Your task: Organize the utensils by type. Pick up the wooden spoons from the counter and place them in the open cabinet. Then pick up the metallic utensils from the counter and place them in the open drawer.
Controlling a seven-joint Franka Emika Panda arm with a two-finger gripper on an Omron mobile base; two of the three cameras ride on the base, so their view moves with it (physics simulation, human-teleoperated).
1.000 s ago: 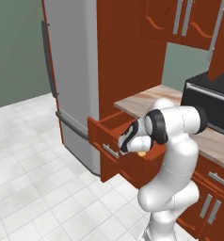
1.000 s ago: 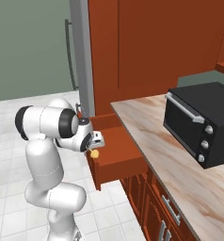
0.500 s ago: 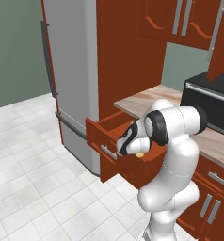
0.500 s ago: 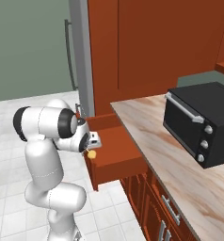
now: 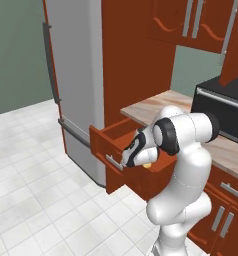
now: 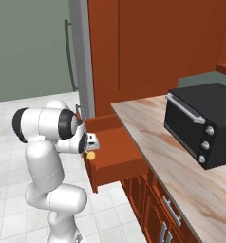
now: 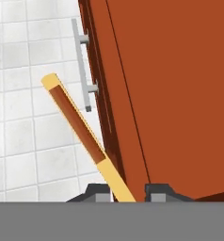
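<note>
My gripper (image 7: 126,190) hangs at the front of the open reddish-brown drawer (image 7: 170,94), beside its silver bar handle (image 7: 83,66). Between the fingertips stands a slim yellow utensil (image 7: 81,124) with a red-brown middle band, pressed against the left tip. It points out over the white floor tiles, and its gripped end is hidden. From the base views the gripper (image 5: 127,161) (image 6: 92,142) sits over the drawer (image 5: 111,145) (image 6: 117,159), with a yellow bit of the utensil (image 5: 147,165) (image 6: 90,154) under the hand. The wooden spoons are out of view.
The pinkish marble counter (image 5: 153,107) (image 6: 157,142) carries a black toaster oven (image 5: 223,107) (image 6: 202,123). A grey fridge (image 5: 76,75) stands left of the drawer. Red-brown cabinet doors (image 6: 153,209) run below the counter, and white tiled floor (image 5: 36,190) lies in front.
The hand with the utensil has edged slightly down beside the drawer front. The drawer has slid slightly further open, and the arm has drawn back with it.
</note>
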